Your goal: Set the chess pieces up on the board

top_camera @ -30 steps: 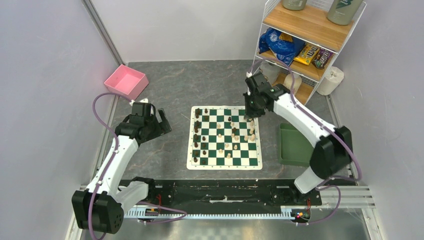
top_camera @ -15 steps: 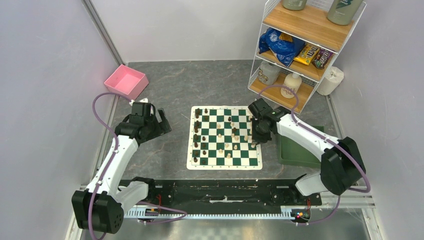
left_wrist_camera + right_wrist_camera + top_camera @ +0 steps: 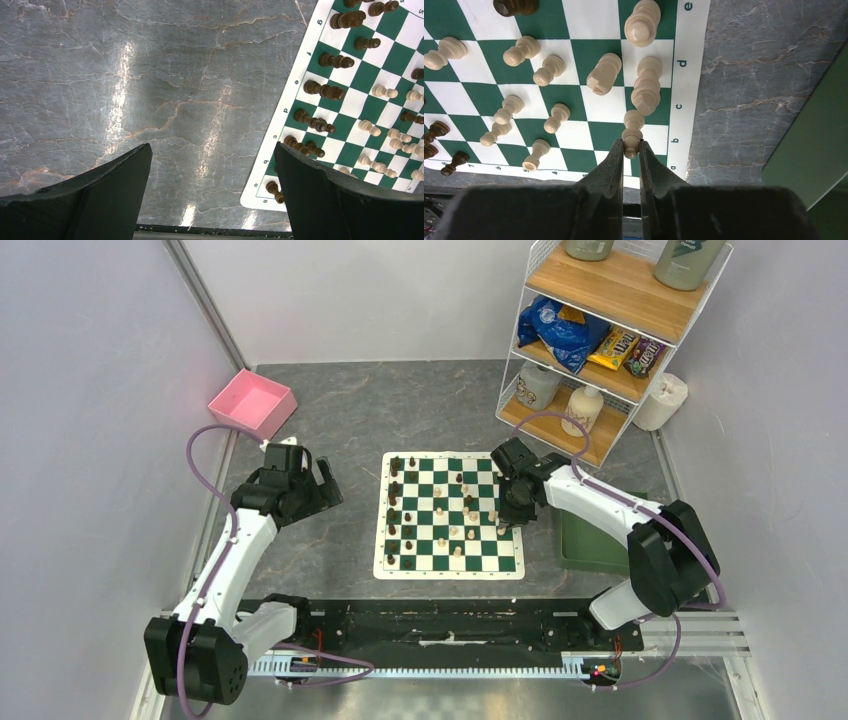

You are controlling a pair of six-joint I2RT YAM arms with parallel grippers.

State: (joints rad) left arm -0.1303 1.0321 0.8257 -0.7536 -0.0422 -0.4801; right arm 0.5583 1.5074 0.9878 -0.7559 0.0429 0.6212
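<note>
Clamping pale piece (image 3: 632, 131) by board (image 3: 681, 75) letters b, c: right jaws.

Pale grey walls (image 3: 380, 300) closing in a grey marbled tabletop (image 3: 420, 410), light glaring off it in pale streaks, a white wire rack (image 3: 610, 290) with wooden shelves standing in the far right corner, holding snack packets (image 3: 625, 345)
</note>
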